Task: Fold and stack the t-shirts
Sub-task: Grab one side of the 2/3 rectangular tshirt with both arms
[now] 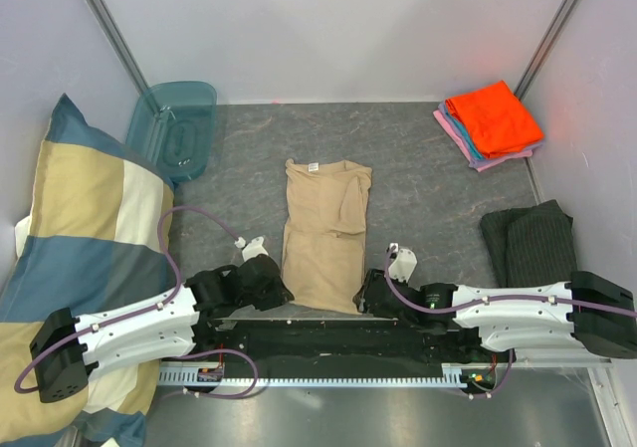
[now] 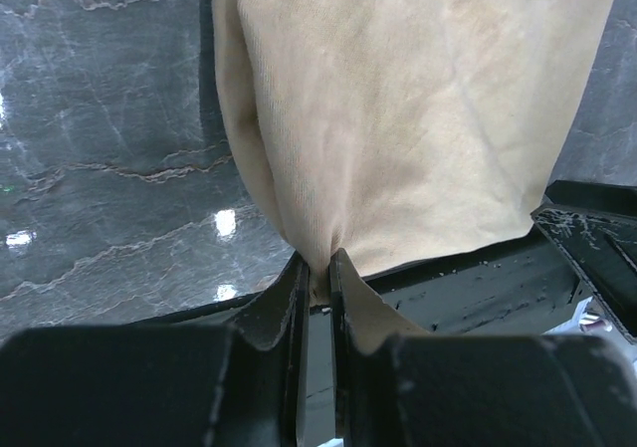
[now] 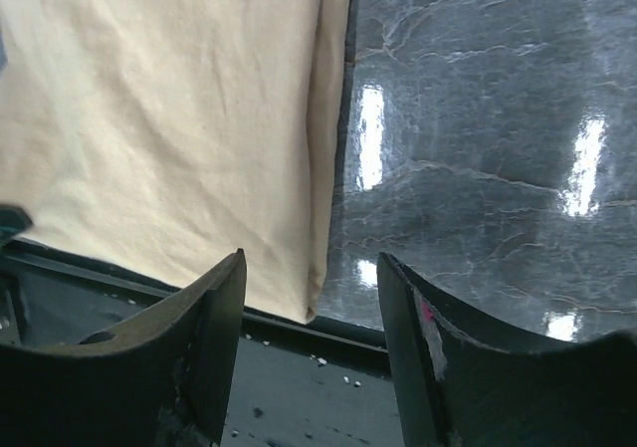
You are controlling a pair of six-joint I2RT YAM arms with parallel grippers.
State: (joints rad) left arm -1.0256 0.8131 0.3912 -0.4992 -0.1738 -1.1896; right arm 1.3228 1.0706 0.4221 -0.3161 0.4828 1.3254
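A tan t-shirt [image 1: 325, 233] lies lengthwise in the middle of the table, its sides folded in, collar at the far end. My left gripper [image 1: 280, 290] is shut on its near left hem corner; in the left wrist view the tan t-shirt [image 2: 418, 118] is pinched at the left gripper [image 2: 318, 266]. My right gripper [image 1: 364, 294] stands open at the near right hem corner, and the tan t-shirt [image 3: 169, 118] ends just ahead of the right gripper [image 3: 311, 268], untouched. Folded t-shirts [image 1: 492, 118], orange on top of blue and pink, are stacked at the far right.
A dark grey striped cloth [image 1: 528, 240] lies at the right edge. A large blue-and-cream checked pillow [image 1: 80, 238] fills the left side, with a teal plastic bin [image 1: 171, 128] behind it. A black rail [image 1: 328, 339] runs along the near table edge.
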